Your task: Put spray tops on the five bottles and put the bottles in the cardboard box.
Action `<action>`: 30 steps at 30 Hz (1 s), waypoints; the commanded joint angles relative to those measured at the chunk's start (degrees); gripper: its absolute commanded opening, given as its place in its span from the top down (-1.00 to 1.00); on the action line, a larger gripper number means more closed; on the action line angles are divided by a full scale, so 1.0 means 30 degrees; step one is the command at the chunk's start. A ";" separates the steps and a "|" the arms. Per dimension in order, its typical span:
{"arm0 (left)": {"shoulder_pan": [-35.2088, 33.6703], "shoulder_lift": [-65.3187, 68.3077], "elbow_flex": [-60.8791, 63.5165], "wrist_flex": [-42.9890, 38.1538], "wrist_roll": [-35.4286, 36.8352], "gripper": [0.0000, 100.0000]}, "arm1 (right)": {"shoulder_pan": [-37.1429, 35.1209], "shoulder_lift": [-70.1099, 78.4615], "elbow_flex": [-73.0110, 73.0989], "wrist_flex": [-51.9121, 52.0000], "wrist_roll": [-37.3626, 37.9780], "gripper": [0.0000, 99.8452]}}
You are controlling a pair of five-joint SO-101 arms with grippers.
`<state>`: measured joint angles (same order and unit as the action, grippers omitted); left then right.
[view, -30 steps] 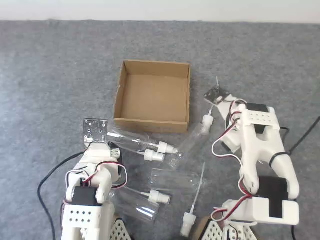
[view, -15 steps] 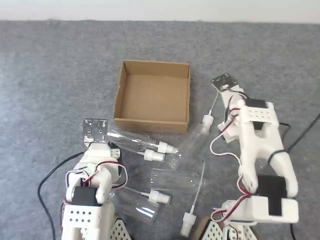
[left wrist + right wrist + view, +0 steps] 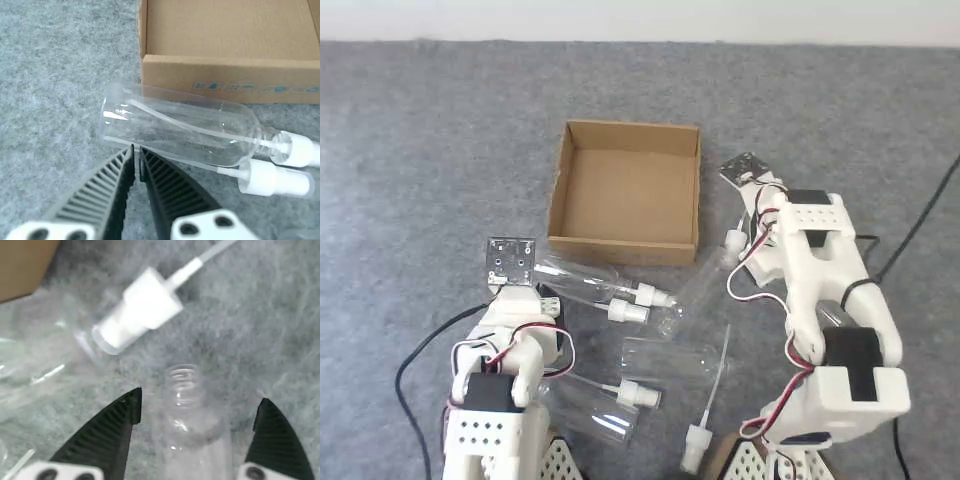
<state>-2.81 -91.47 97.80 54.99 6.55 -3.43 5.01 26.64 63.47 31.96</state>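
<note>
The cardboard box (image 3: pixel 630 190) sits open at the table's middle. Clear bottles lie in front of it: two with white spray tops (image 3: pixel 590 282), one angled by the box corner (image 3: pixel 695 290) with a spray top (image 3: pixel 735 243) at one end, one topless (image 3: pixel 670 357), and one capped (image 3: pixel 595 408). My left gripper (image 3: pixel 136 152) is shut, its tips just short of a capped bottle (image 3: pixel 180 130). My right gripper (image 3: pixel 199 400) is open. A topless bottle's neck (image 3: pixel 186 390) stands between its fingers without touching them, and a white spray top (image 3: pixel 137 310) lies just beyond.
A loose spray top (image 3: pixel 698 440) with a long tube lies near the front edge between the arms. Grey carpet covers the table (image 3: pixel 440 130). A black cable (image 3: pixel 920 235) trails off to the right. The box wall (image 3: pixel 230 75) rises behind the left gripper's bottle.
The right arm has swung left, toward the box's right corner and the spray top lying there. The left arm and the bottles have not moved.
</note>
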 commanded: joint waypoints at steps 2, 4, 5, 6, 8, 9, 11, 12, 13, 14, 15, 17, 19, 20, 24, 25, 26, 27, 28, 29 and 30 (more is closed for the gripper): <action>0.0059 -0.0234 -0.0308 -0.0029 0.0000 0.97 | -0.0718 -0.0454 -0.1172 0.1245 0.1612 0.35; 0.0059 -0.0234 -0.0308 -0.0029 0.0000 0.97 | -0.0806 -0.0425 -0.1172 0.1685 0.2139 0.35; 0.0059 -0.0234 -0.0308 -0.0029 0.0000 0.97 | -0.0806 -0.0425 -0.1172 0.1861 0.2344 0.35; 0.0059 -0.0234 -0.0308 -0.0029 0.0000 0.97 | -0.0747 -0.0425 -0.1201 0.1949 0.2491 0.35; 0.0059 -0.0234 -0.0308 -0.0029 0.0000 0.97 | -0.0601 -0.0425 -0.1231 0.1919 0.2608 0.35; 0.0059 -0.0234 -0.0308 -0.0029 0.0000 0.97 | -0.0454 -0.0366 -0.1231 0.1890 0.2637 0.35; 0.0059 -0.0234 -0.0308 -0.0029 0.0000 0.97 | -0.0220 -0.0337 -0.1231 0.1832 0.2696 0.35; 0.0059 -0.0234 -0.0308 -0.0029 0.0000 0.97 | -0.0161 -0.0337 -0.1231 0.1861 0.3018 0.35; 0.0059 -0.0234 -0.0308 -0.0029 0.0000 0.97 | 0.0015 -0.0308 -0.1231 0.1949 0.3429 0.35; 0.0059 -0.0234 -0.0308 -0.0029 0.0000 0.97 | 0.0161 -0.0308 -0.1172 0.1949 0.3692 0.36; 0.0059 -0.0234 -0.0308 -0.0029 0.0000 0.97 | 0.0337 -0.0308 -0.1172 0.1949 0.3897 0.36; 0.0059 -0.0234 -0.0308 -0.0029 0.0000 0.97 | 0.0806 -0.0308 -0.1172 0.1949 0.3985 0.36; 0.0059 -0.0234 -0.0308 -0.0029 0.0000 0.97 | 0.1158 -0.0337 -0.1172 0.1949 0.3985 0.36; 0.0059 -0.0234 -0.0308 -0.0029 0.0000 0.97 | 0.1275 -0.0337 -0.1172 0.1949 0.3985 0.36; 0.0059 -0.0234 -0.0308 -0.0029 0.0000 0.97 | 0.1333 -0.0278 -0.1172 0.1919 0.3985 0.36; 0.0059 -0.0234 -0.0308 -0.0029 0.0000 0.97 | 0.1333 -0.0278 -0.1172 0.1919 0.3985 0.37; 0.0059 -0.0234 -0.0308 -0.0029 0.0000 0.97 | 0.1333 -0.0278 -0.1172 0.1890 0.3985 0.40; 0.0059 -0.0234 -0.0308 -0.0029 0.0000 0.97 | 0.1333 -0.0278 -0.1172 0.1861 0.4073 0.44; 0.0059 -0.0234 -0.0308 -0.0029 0.0000 0.97 | 0.1333 -0.0249 -0.1172 0.1861 0.4396 0.48; 0.0059 -0.0234 -0.0308 -0.0029 0.0000 0.97 | 0.1333 -0.0249 -0.1143 0.1919 0.4864 0.51; 0.0059 -0.0234 -0.0308 -0.0029 0.0000 0.97 | 0.1333 -0.0249 -0.1084 0.1919 0.5158 0.53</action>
<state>-2.81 -91.47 97.80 54.99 6.55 -0.26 5.01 26.46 68.66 43.38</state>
